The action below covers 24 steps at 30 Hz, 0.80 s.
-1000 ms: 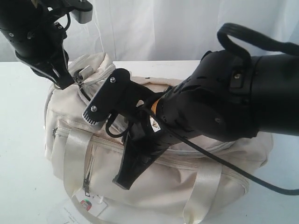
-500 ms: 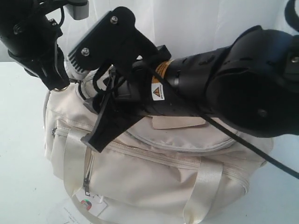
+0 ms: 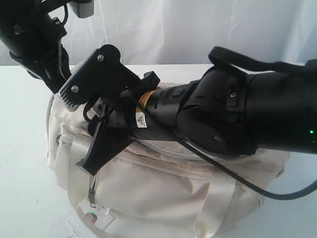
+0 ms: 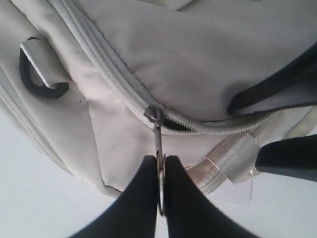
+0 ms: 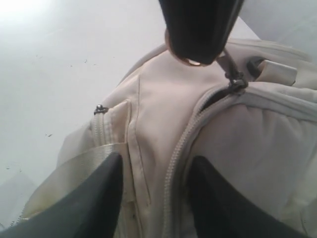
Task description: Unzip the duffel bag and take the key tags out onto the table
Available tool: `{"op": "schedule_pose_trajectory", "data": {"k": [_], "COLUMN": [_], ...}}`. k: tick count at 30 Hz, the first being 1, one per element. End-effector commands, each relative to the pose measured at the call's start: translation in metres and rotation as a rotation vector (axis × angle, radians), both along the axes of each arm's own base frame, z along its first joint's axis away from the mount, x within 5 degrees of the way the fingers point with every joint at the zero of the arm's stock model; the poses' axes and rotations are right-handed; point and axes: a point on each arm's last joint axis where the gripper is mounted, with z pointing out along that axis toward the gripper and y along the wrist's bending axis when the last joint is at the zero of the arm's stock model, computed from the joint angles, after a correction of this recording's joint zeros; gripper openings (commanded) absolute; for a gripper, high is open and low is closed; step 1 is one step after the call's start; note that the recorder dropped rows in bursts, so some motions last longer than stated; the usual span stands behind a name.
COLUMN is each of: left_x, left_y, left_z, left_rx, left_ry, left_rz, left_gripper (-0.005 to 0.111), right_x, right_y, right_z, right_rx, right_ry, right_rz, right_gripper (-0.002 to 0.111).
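Note:
The cream duffel bag (image 3: 163,191) lies on the white table (image 3: 20,148). At its left end my left gripper (image 4: 160,171) is shut on the metal ring of the zipper pull (image 4: 157,136). Behind the slider (image 4: 152,113) the zipper shows a short dark gap. In the exterior view the left gripper (image 3: 55,82) sits at the bag's upper left corner. My right gripper (image 5: 153,198) hangs open over the same end, its fingers (image 5: 94,198) astride the zipper track (image 5: 181,148) and holding nothing. The key tags are hidden.
The right arm (image 3: 223,116) stretches across the bag's top and hides most of it. A white paper hangtag (image 3: 96,218) lies at the bag's front left. A black strap ring (image 4: 42,84) sits beside the zipper. A white curtain hangs behind the table.
The right arm rose high over the bag half a second ago and has come back down toward the bag's left end. The left gripper has kept its hold on the pull and drifted slightly left.

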Motion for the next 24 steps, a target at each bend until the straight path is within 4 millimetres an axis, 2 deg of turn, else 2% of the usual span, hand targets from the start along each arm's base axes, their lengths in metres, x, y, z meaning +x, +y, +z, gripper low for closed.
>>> {"op": "schedule_pose_trajectory", "data": {"k": [1,7,24], "left_x": [-0.004,-0.004,0.009], "left_y": [-0.001,-0.001,-0.007], "left_z": [0.007,0.007,0.016], "left_rx": [-0.044,-0.044,-0.123], "left_ry": [-0.017,-0.017,-0.179], "left_rz": [-0.009,-0.009,0.007], "left_gripper": [0.0,0.0,0.0], "right_x": [0.0,0.0,-0.001], "right_y": [0.001,0.001,-0.004], "right_z": [-0.001,-0.002,-0.009], "right_rx": [0.018,0.026,-0.045], "right_ry": [0.025,0.058,0.102], "right_rz": [-0.015,-0.036,-0.06], "right_gripper": [0.026,0.0,0.0]}}
